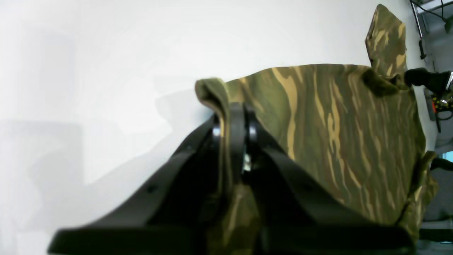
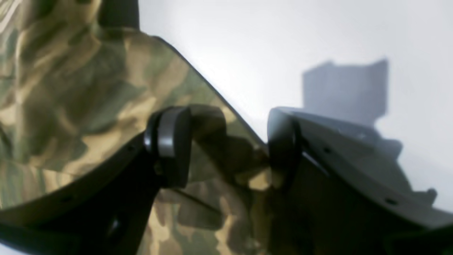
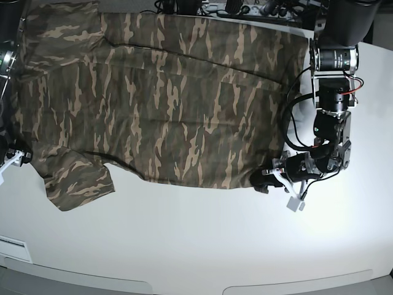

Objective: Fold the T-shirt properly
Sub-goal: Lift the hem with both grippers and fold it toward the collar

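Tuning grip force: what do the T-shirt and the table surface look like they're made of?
T-shirt: soft woven or knit cloth, matte camouflage print; it bunches and folds where the left end effector pinches its corner. Likely cotton or a blend, can't tell which.
Table: hard, smooth white top with soft glare and faint shadows; probably laminate or painted board.

Three camera placements

The table (image 3: 202, 239) is viewed from overhead by the base view; the T-shirt (image 3: 166, 104) is seen close up from each wrist, behind its hand, and shared by all.
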Robot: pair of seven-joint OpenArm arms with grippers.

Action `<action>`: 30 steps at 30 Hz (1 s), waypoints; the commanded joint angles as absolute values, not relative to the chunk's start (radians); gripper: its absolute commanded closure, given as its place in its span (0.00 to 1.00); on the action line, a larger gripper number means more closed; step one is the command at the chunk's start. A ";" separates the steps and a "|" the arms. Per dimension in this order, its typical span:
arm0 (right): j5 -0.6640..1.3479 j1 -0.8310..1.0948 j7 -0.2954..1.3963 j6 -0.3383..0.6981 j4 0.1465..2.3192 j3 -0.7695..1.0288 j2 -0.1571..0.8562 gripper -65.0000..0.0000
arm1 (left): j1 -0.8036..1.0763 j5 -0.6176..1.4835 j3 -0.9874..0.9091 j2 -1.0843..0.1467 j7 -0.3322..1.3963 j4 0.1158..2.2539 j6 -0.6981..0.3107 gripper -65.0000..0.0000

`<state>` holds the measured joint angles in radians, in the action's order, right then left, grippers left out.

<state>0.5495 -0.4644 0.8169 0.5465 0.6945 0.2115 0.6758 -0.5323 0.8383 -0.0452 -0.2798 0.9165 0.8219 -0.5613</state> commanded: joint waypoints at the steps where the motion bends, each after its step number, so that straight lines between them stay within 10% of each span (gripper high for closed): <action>1: 0.546 -0.474 0.803 0.547 0.707 0.216 0.694 0.45 | -0.560 0.841 -0.046 -0.286 0.921 0.833 -0.569 1.00; 12: 0.685 -0.461 0.846 0.683 0.707 0.216 0.655 0.45 | -0.560 0.841 -0.046 -0.286 0.921 0.833 -0.569 1.00; 19: 0.732 -0.461 0.854 0.698 0.707 0.216 0.654 0.97 | -0.561 0.842 -0.046 -0.285 0.920 0.833 -0.569 1.00; 30: 0.903 -0.550 0.960 0.698 0.712 0.216 0.655 1.00 | -0.607 0.782 -0.046 -0.286 0.842 0.833 -0.583 1.00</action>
